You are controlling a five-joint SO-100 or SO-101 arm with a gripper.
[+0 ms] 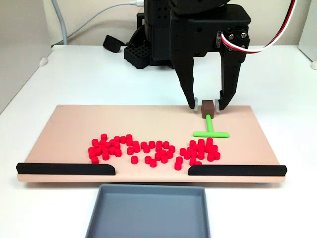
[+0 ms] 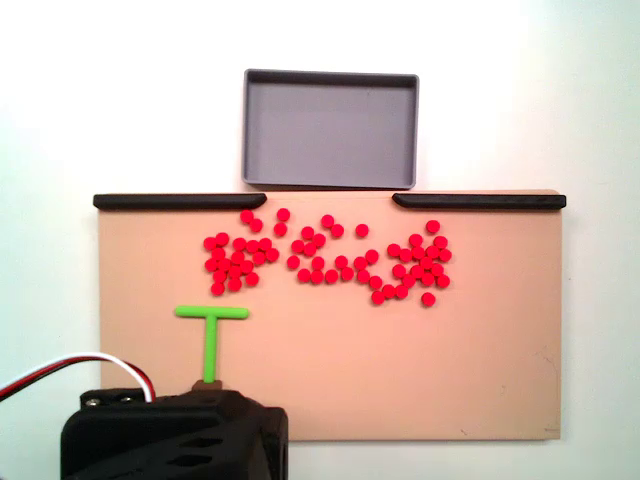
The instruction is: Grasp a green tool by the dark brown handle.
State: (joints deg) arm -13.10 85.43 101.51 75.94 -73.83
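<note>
The green tool [image 1: 210,128] lies flat on the tan board [image 1: 69,124] in both fixed views, stem pointing at the arm and crossbar [image 2: 212,312] toward the red cylinders. Its dark brown handle [image 1: 207,105] sits at the board's far edge. My gripper [image 1: 207,105] hangs straight down over it, open, one fingertip on each side of the handle with a narrow gap left and right. From above, the black arm body [image 2: 175,440] covers the fingers and nearly all of the handle [image 2: 212,385].
Several red cylinders [image 1: 153,148] are scattered across the board's middle, close to the crossbar. Two long black strips [image 1: 66,169] [image 1: 237,170] line the board's edge, with a gap between them. A grey tray [image 1: 148,210] stands beyond that gap. Cables [image 1: 267,44] trail from the arm.
</note>
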